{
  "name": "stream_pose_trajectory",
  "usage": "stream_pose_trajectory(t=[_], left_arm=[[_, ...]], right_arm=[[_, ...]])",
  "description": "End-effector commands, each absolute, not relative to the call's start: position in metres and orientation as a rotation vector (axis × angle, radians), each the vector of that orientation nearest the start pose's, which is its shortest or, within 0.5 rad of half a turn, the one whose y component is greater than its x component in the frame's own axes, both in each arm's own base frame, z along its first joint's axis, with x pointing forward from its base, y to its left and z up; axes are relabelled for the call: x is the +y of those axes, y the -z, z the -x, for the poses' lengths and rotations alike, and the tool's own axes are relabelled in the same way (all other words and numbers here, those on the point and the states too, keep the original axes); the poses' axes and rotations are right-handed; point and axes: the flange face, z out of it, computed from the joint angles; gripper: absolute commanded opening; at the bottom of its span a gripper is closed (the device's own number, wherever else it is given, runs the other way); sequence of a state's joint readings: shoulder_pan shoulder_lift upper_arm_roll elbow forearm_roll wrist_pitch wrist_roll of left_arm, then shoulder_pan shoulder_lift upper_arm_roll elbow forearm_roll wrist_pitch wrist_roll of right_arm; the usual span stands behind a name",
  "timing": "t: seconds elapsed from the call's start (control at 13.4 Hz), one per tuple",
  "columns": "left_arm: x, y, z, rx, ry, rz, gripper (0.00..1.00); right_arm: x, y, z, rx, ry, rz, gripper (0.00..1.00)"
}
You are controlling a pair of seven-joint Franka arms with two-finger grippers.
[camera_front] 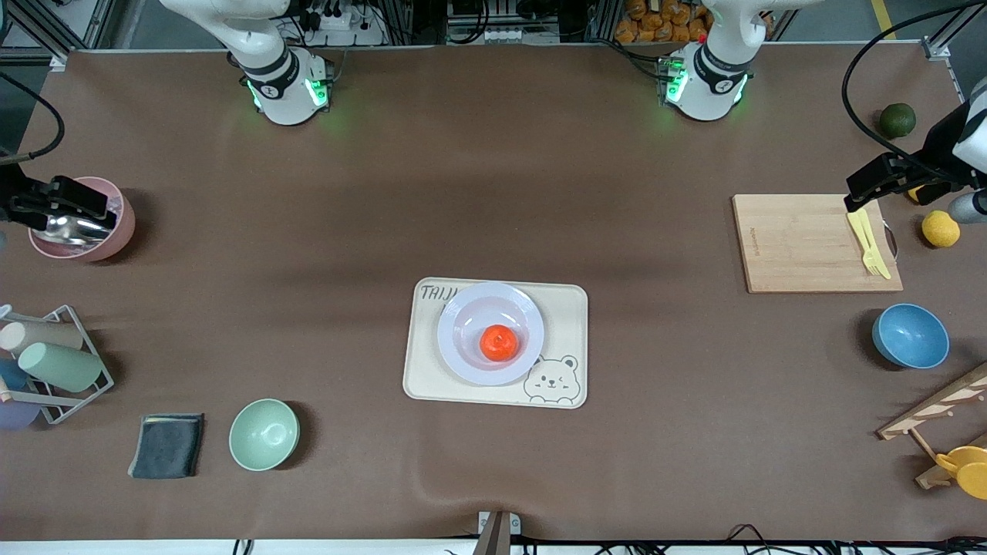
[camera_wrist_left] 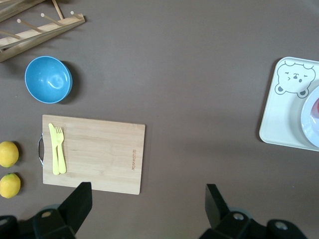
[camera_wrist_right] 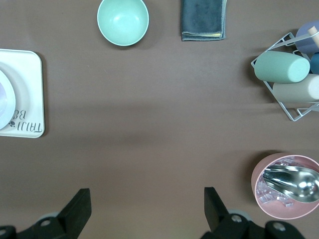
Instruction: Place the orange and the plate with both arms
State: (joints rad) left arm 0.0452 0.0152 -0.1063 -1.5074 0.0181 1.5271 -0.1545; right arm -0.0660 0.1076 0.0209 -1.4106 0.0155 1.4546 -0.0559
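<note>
The orange lies in the middle of the pale lavender plate. The plate sits on a cream bear-printed tray at the table's centre. My left gripper hangs open and empty over the cutting board's edge at the left arm's end of the table, well apart from the plate. In the left wrist view the left gripper has bare table between its fingers, and the plate's rim shows at the frame's edge. My right gripper hovers open and empty over the pink bucket at the right arm's end. The right gripper also shows in the right wrist view.
A wooden cutting board carries a yellow fork and knife. Beside it are lemons, a dark green fruit and a blue bowl. At the right arm's end stand a pink bucket, a cup rack, a grey cloth and a green bowl.
</note>
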Motion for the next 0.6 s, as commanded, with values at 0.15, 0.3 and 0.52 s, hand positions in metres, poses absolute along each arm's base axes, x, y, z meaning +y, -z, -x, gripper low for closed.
stream_pose_trajectory(t=[0.15, 0.3, 0.52], left_arm=[[-0.0288, -0.6487, -0.5502, -0.109, 0.021, 3.127, 1.0], [-0.0286, -0.6495, -0.5502, -0.107, 0.024, 3.126, 1.0], [-0.0297, -0.6525, -0.5486, -0.107, 0.031, 3.127, 1.0]], right_arm=[[-0.0306, -0.6354, -0.5684, 0.002, -0.103, 3.132, 1.0], [-0.031, -0.6336, -0.5693, 0.003, -0.108, 3.134, 1.0], [-0.0319, -0.6336, -0.5692, 0.001, -0.109, 3.142, 1.0]])
